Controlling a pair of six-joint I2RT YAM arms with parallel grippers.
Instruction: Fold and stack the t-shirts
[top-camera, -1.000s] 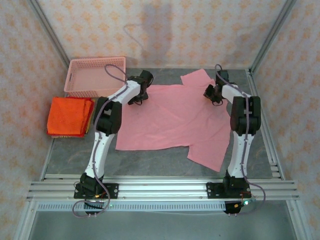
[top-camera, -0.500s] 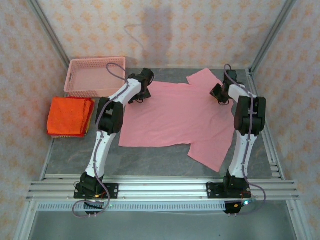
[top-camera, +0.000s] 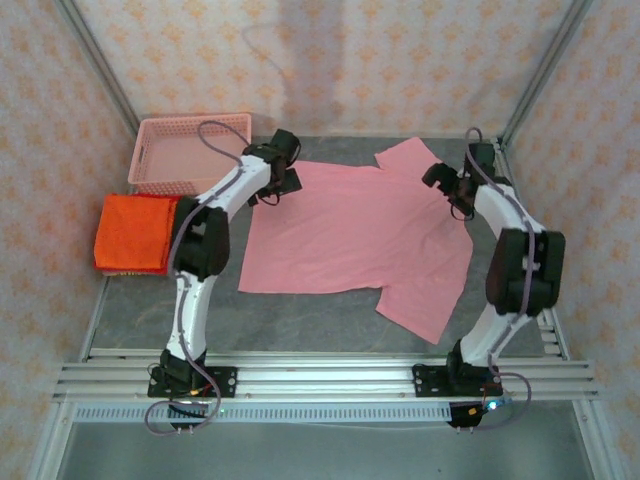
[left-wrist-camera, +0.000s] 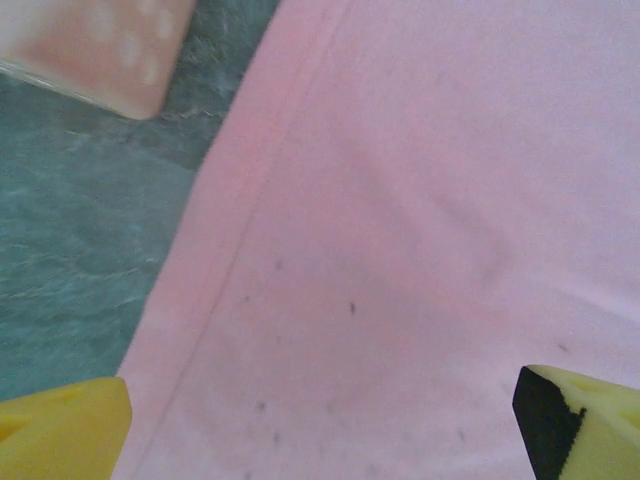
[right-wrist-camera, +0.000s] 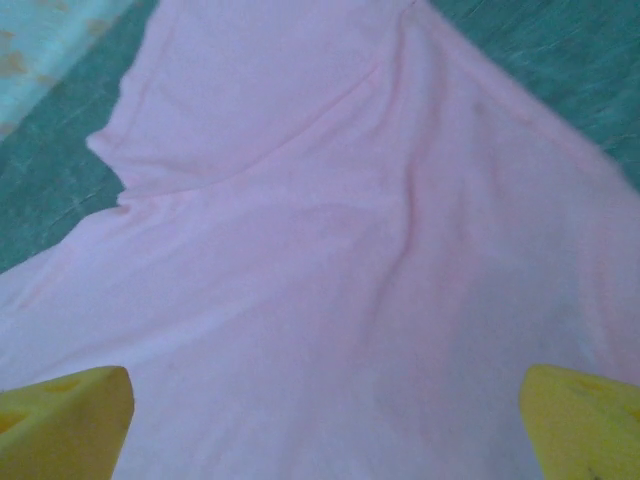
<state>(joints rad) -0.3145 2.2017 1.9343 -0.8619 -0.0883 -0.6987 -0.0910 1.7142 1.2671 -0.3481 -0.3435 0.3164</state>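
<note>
- Top camera: the pink t-shirt (top-camera: 350, 235) is spread out flat across the middle of the grey counter (top-camera: 150, 310). Its hem is on the left and both sleeves are on the right, one pointing to the back and one toward the near edge.
- Same view: a folded pile of orange-red t-shirts (top-camera: 135, 232) sits at the left edge, well apart from the pink one. It's just in front of the pink mesh basket (top-camera: 190, 122) in the back left corner.
- Same view: the left pincer (top-camera: 275, 192) is over the back left corner of the pink t-shirt, near the basket. The right pincer (top-camera: 450, 192) is over the back right part, next to the far sleeve.
- Left wrist cam: the left pincer (left-wrist-camera: 320, 440) is spread wide, one yellow fingertip in each bottom corner, with nothing gripped. The pink t-shirt (left-wrist-camera: 400, 200) lies flat underneath, its stitched edge running diagonally. Bare counter (left-wrist-camera: 80, 250) is off to the left, and a corner of the mesh basket (left-wrist-camera: 100, 50) shows top left.
- Right wrist cam: the right pincer (right-wrist-camera: 320, 430) looks the same, yellow tips far apart and not holding anything. The pink t-shirt (right-wrist-camera: 350, 250) below has a few soft wrinkles, and a sleeve sticks out toward the upper left. Counter (right-wrist-camera: 560, 60) shows top right.
</note>
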